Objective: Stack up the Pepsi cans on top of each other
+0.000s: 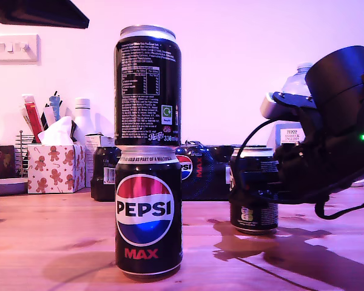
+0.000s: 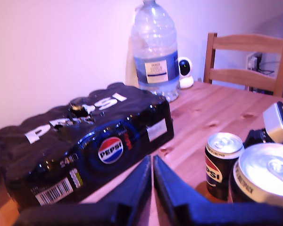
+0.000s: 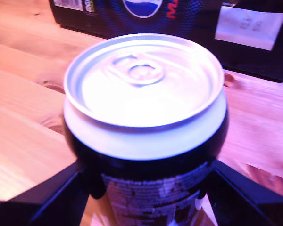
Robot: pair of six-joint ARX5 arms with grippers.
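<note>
1. Lower can [image 1: 148, 212] upright on the table [image 1: 60, 236], near the front edge in the exterior view, Pepsi logo turned to that camera
2. Upper can [image 1: 147, 85] upright right on top of the lower can, bottom rim sitting on the silver lid, white nutrition text turned to the camera; edges of the two in one line, no lean visible
3. Third can [image 1: 253, 206] alone on the table, further back and toward the exterior view's right, well apart from the stack and just in front of the multipack [image 1: 200, 173]
4. My second gripper [image 3: 146, 188] low around the third can: one dark finger [image 3: 61, 193] at each side of the can wall, silver lid filling the second wrist view. Fingers right at the wall, but cannot tell if really pressing or only beside; can base on the wood
5. My first gripper [image 2: 152, 162] raised above the table, fingers [image 2: 137, 188] together with only a thin slit between, holding nothing
6. Beyond those closed tips, the multipack lying flat, with a torn hole in its wrap, and behind it a bottle [image 2: 153, 52] standing by the wall
7. Tissue box [image 1: 56, 167] at the back, on the exterior view's left, far from all three cans
</note>
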